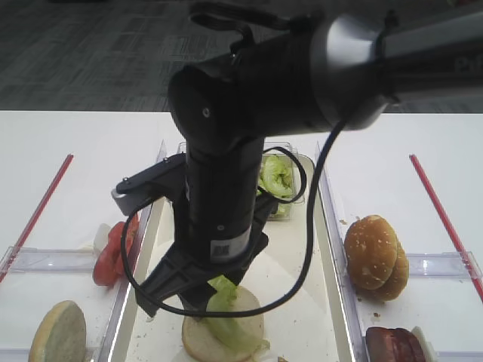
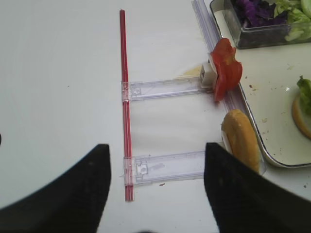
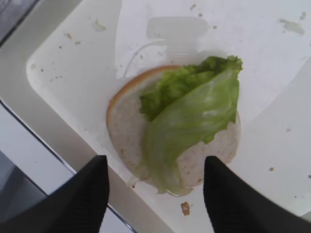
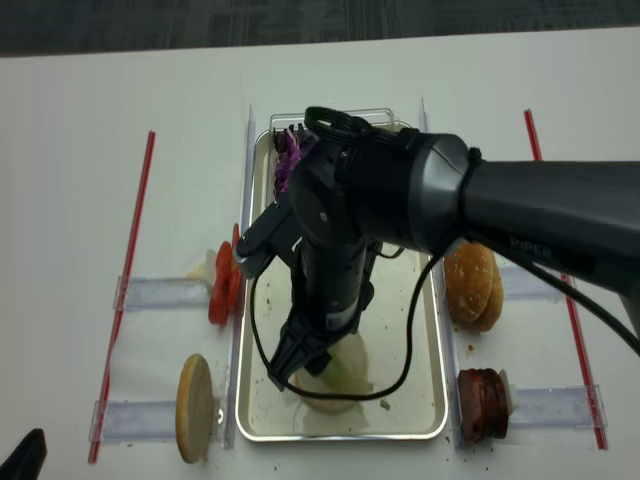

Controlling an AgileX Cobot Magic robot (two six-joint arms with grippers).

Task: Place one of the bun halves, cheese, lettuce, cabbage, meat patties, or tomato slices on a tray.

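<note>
Wavy green lettuce (image 3: 189, 116) drapes a round pale bun half (image 3: 127, 127).

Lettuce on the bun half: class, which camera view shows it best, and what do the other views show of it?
The right wrist view: the lettuce lies whole and unobstructed across the bun half. The realsense and exterior high views show only part of it under the right arm. The left wrist view shows only a green scrap at its right edge.
</note>
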